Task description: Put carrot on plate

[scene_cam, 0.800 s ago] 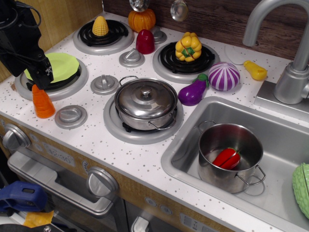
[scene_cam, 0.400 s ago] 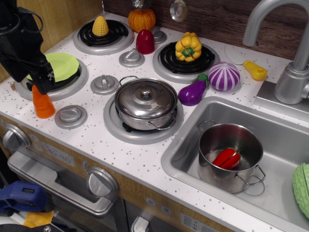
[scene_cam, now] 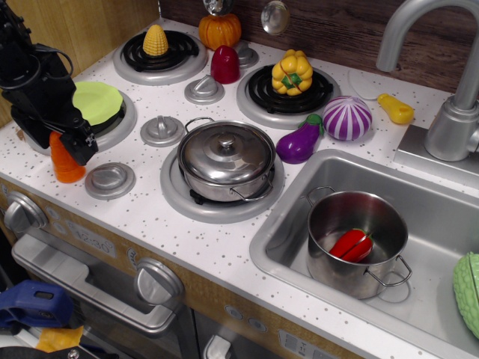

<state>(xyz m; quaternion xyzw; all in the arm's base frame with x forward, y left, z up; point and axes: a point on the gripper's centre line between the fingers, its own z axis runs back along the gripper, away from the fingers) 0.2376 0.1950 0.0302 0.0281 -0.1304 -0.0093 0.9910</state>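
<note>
The carrot [scene_cam: 64,164] is a small bright-orange cone standing upright on the speckled counter, just in front of the front-left burner. The lime-green plate [scene_cam: 99,100] lies flat on that burner, right behind the carrot. My black gripper [scene_cam: 67,148] has come down over the carrot's top. One finger [scene_cam: 82,146] shows against the carrot's right side; the other shows at its left side. The jaws stand open around the carrot's upper part, and the carrot rests on the counter.
A lidded steel pot [scene_cam: 227,160] sits on the front-middle burner. Grey knobs [scene_cam: 109,180], corn [scene_cam: 155,40], a pumpkin [scene_cam: 219,30], a red piece [scene_cam: 224,64], a yellow pepper [scene_cam: 292,72], an eggplant [scene_cam: 299,142] and a purple onion [scene_cam: 347,117] stand around. The sink [scene_cam: 419,247] at the right holds a pot.
My gripper has moved down and slightly forward, from above the plate's left edge to around the carrot's top. The carrot and plate have not moved.
</note>
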